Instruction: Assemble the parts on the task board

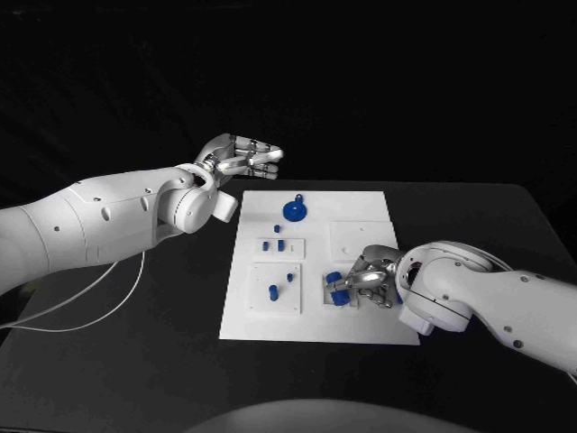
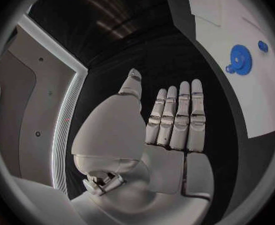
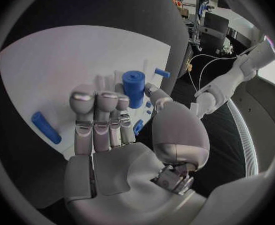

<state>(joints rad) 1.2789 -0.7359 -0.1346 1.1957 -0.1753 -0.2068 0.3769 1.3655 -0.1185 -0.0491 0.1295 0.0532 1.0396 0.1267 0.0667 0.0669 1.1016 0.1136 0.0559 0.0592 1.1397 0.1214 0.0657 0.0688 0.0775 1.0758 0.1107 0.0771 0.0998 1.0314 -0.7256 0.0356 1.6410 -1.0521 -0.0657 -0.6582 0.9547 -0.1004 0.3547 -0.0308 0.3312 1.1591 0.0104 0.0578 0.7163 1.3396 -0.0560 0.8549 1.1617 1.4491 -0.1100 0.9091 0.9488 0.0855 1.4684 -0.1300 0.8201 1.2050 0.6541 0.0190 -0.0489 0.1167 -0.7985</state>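
The white task board (image 1: 367, 203) lies mid-table. A blue gear (image 1: 295, 211) sits near its far edge and appears again as the gear (image 2: 239, 59). Small blue pegs (image 1: 279, 244) stand in a raised plate, and more pegs (image 1: 273, 290) lie on the plate nearer me. My right hand (image 1: 367, 284) is low over the board's near right part. There its thumb and fingertips pinch a short blue cylinder (image 3: 134, 87), seen as a blue piece (image 1: 333, 281) at its fingers. My left hand (image 1: 243, 161) hovers off the board's far left corner, its fingers (image 2: 175, 117) straight and holding nothing.
A loose blue bar (image 3: 45, 127) lies on the board beside my right hand's fingers. A blank raised plate (image 1: 361, 236) sits at the board's right. A white cable (image 1: 94, 293) runs over the black table under my left arm.
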